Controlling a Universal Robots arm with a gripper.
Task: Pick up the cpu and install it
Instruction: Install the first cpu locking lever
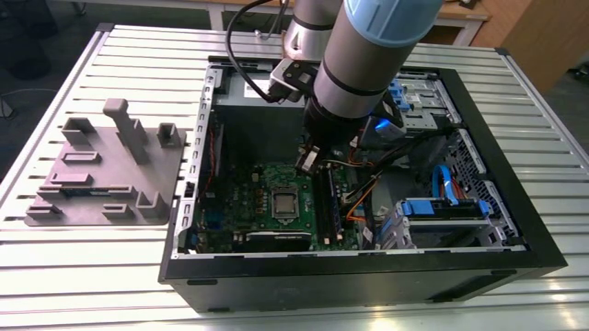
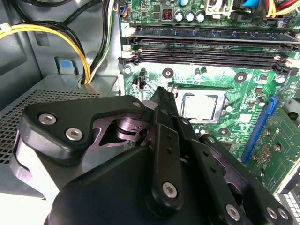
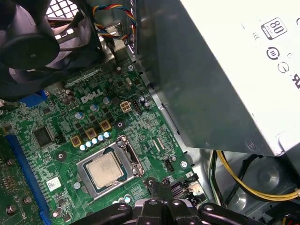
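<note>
The cpu lies flat in its socket on the green motherboard inside the open computer case. Its silver top also appears in both wrist views, framed by the metal socket bracket. My gripper hangs inside the case above the board, up and slightly to the exterior view's right of the cpu, not touching it. In both wrist views the black fingers are pressed together and shut, with nothing between them.
A grey power supply box stands close beside the gripper, with yellow cables beneath it. Memory slots, a black fan and a blue drive cage crowd the case. A grey fixture sits outside on the table.
</note>
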